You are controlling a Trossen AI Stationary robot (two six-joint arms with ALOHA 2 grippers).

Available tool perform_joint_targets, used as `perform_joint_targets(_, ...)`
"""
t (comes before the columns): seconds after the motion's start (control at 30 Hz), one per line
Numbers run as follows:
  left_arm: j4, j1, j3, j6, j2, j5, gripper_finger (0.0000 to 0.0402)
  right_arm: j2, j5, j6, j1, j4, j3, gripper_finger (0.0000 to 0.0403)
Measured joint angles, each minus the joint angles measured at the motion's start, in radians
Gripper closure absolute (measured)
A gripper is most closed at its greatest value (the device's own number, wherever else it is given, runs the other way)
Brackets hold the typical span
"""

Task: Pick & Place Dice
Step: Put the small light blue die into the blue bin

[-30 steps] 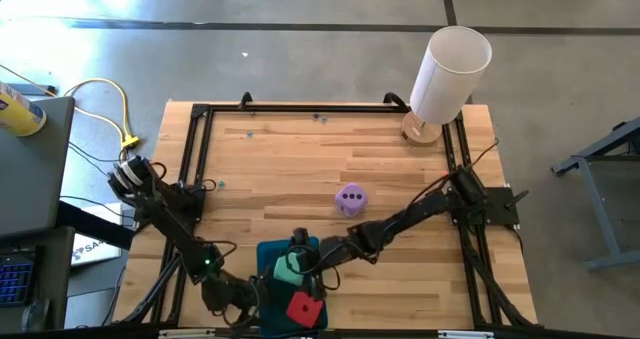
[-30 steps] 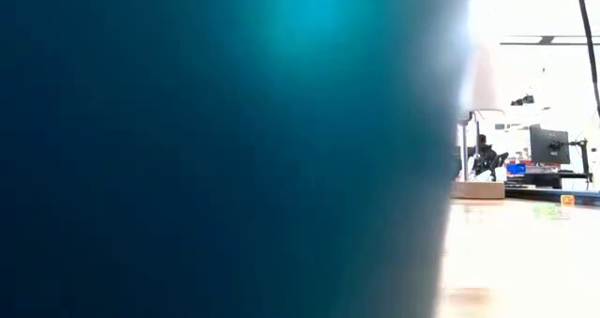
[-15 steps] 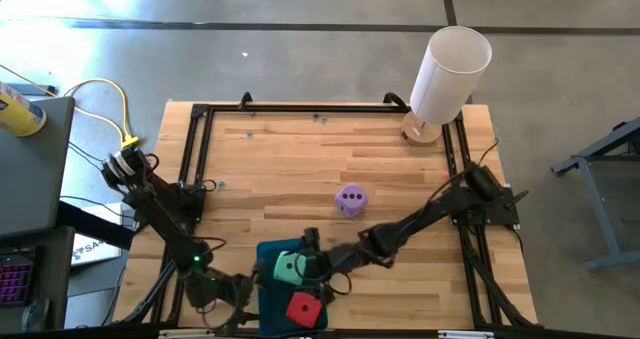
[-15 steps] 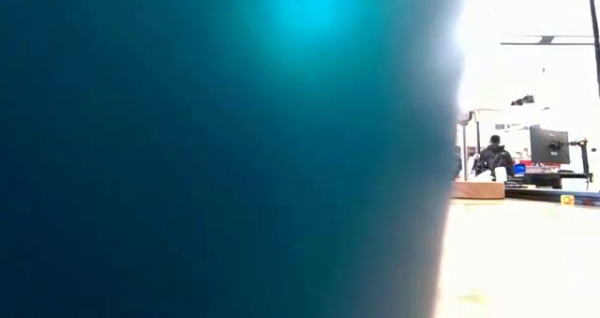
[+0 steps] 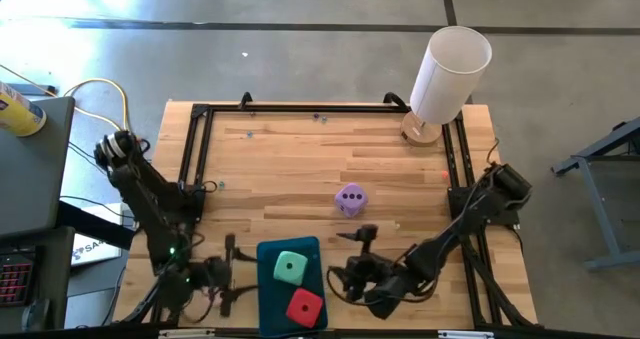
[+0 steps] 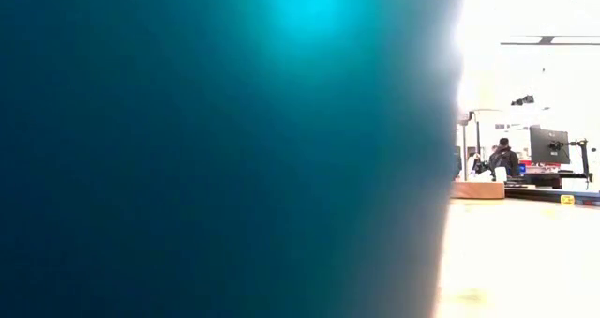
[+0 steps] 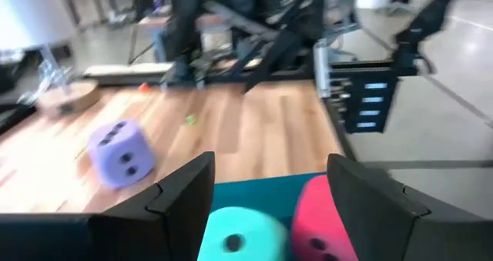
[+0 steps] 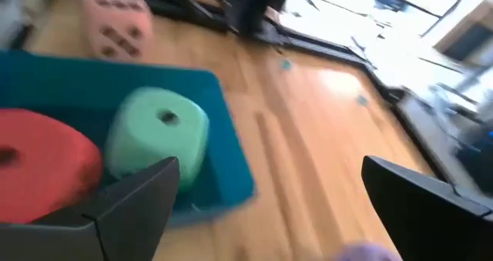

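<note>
The mint green die (image 5: 290, 268) and red die (image 5: 304, 307) are sitting in the teal tray (image 5: 268, 289) at the tabletop's near edge; the lilac die (image 5: 350, 200) is waiting mid-table. The right gripper (image 5: 350, 279), fingers spread, is hovering beside the tray, apparently after releasing. The left gripper (image 5: 228, 274), fingers parted and empty, is flanking its other side.

Two dice (image 5: 297, 287) in tray (image 5: 268, 301)
</note>
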Motion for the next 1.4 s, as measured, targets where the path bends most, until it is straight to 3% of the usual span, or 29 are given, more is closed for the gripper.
perform_joint_targets(0.2, -0.333, 0.131, 0.0, -0.213, -0.148, 0.113, 0.0184, -0.031, 0.074, 0.193, 0.008, -0.232, 0.0, 0.0005)
perform_joint_targets(0.47, -0.587, 0.301, 0.0, -0.234, -0.258, 0.212, 0.0195, -0.039, 0.123, 0.425, -0.016, -0.546, 0.0, 0.0004)
perform_joint_targets(0.6, -0.784, 0.454, 0.0, -0.353, -0.314, 0.356, 0.0195, -0.039, 0.133, 0.478, -0.049, -0.626, -0.001, 0.0004)
perform_joint_targets(0.8, -1.014, 0.715, 0.0, -0.374, -0.357, 0.462, 0.0195, -0.039, 0.155, 0.465, -0.119, -0.629, -0.04, 0.0004)
perform_joint_targets(1.03, -1.196, 0.988, 0.0, -0.458, -0.361, 0.78, 0.0195, -0.039, 0.091, 0.464, -0.202, -0.545, -0.162, 0.0004)
perform_joint_targets(1.4, -1.385, 1.308, 0.0, -0.404, -0.32, 0.92, 0.0195, -0.038, -0.011, 0.274, -0.245, -0.26, -0.244, 0.0004)
